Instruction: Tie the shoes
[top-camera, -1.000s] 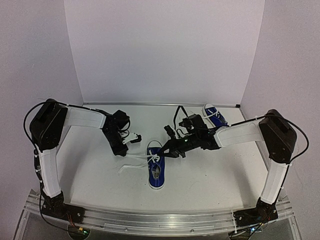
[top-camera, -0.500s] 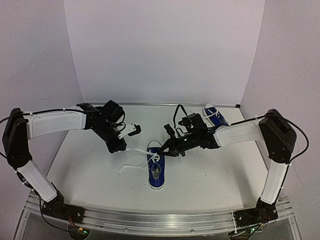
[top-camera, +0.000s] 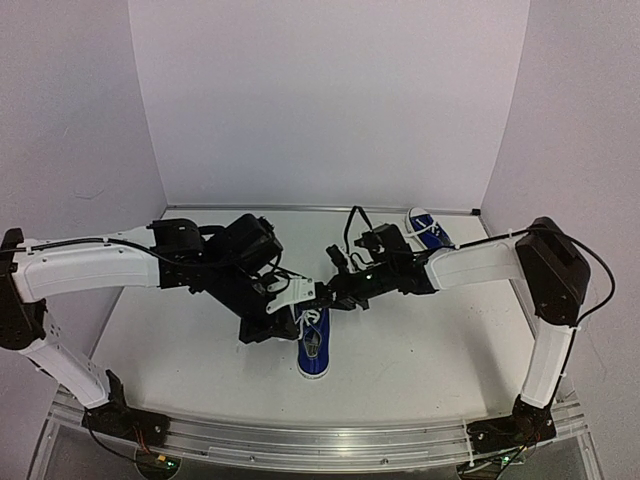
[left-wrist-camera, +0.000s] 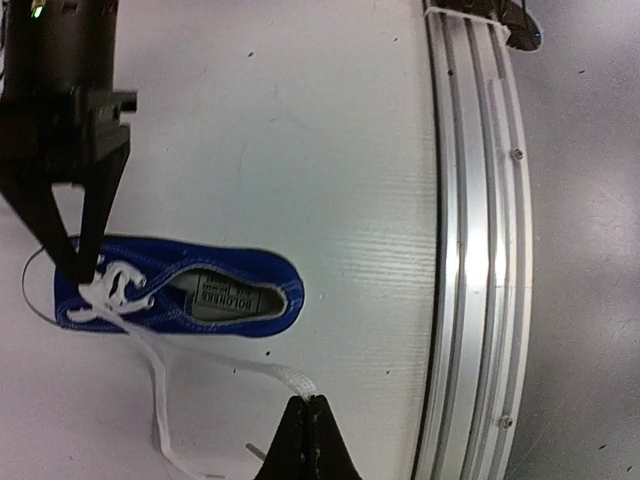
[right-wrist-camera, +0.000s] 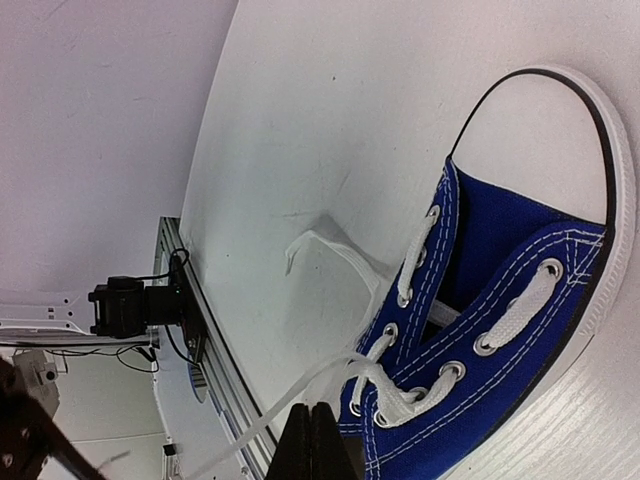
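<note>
One blue shoe lies mid-table, toe away from the arm bases; it also shows in the left wrist view and the right wrist view. Its white laces are crossed over the top eyelets. My left gripper is low beside the shoe's heel on its left, shut on the end of one white lace. My right gripper is at the shoe's tongue, shut on the other lace. The second blue shoe lies at the back right.
The aluminium rail along the table's near edge runs close behind the shoe's heel. A slack loop of lace lies on the table left of the shoe. White walls enclose the back and sides.
My left arm has swung right and down from the left of the shoe to its heel side, carrying its lace along. The right arm has barely moved.
</note>
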